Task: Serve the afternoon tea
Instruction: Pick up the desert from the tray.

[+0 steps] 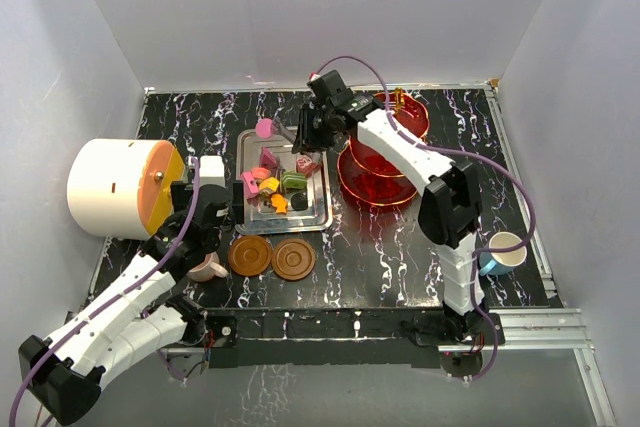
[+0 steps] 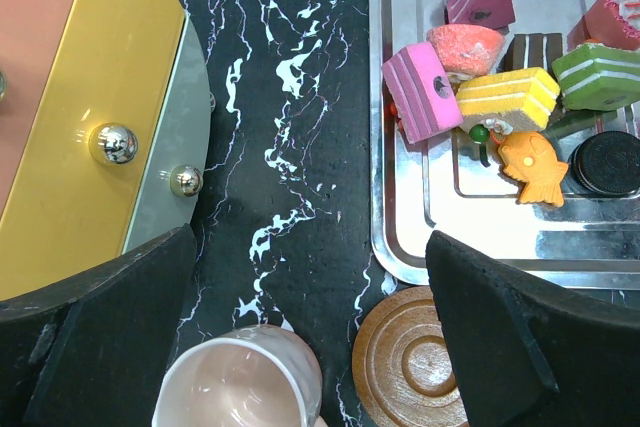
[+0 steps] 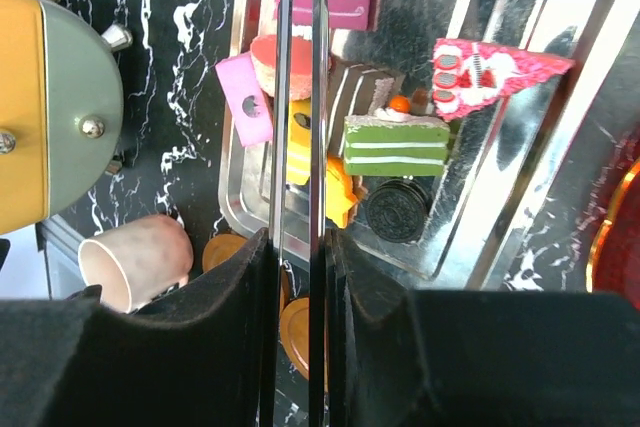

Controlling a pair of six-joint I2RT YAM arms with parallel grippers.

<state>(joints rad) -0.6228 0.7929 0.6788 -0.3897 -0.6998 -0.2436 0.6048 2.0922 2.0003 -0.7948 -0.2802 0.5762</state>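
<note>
Black marbled surface [image 1: 400, 247]: sweets [image 1: 268, 185] on the steel tray [image 1: 312, 219] at centre, red stand [image 1: 375, 187] beside the tray's right edge.
Right tool [image 3: 298, 237], the farther one, pinches thin metal blades [image 3: 298, 97] directly over the sweets. Left tool [image 2: 310, 237] is spread above the pink cup [image 2: 240, 387].

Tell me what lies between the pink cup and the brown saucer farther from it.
The nearer brown saucer lies between the pink cup and the farther saucer; the top view shows it.

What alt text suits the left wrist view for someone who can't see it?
An open left pincer hovers over a pink cup on a black marbled table, a brown saucer beside it. A steel tray of colourful sweets lies upper right, a drum's yellow face upper left.
</note>
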